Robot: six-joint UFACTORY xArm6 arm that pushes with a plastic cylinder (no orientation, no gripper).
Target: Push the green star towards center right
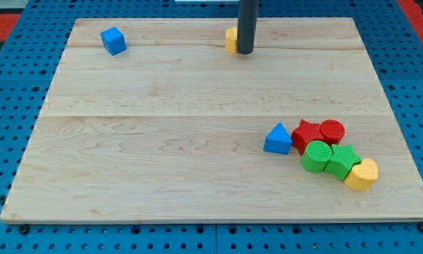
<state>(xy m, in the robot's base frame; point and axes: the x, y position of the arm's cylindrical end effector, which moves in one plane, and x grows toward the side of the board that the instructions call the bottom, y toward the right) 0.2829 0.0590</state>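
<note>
The dark rod comes down at the view's top centre, and my tip [245,52] rests on the board there. It is far from the cluster at the lower right. In that cluster a green angular block [342,161], seemingly the star, sits between a green cylinder [315,156] on its left and a yellow heart [362,175] on its lower right, touching both. A red star [307,133] and a red cylinder [332,130] lie just above the green blocks. A blue triangle [278,139] sits at the cluster's left.
A yellow block [230,40] sits right against the left side of my tip, partly hidden by the rod. A blue cube [113,41] lies at the top left. The wooden board [162,141] ends close to the cluster's right.
</note>
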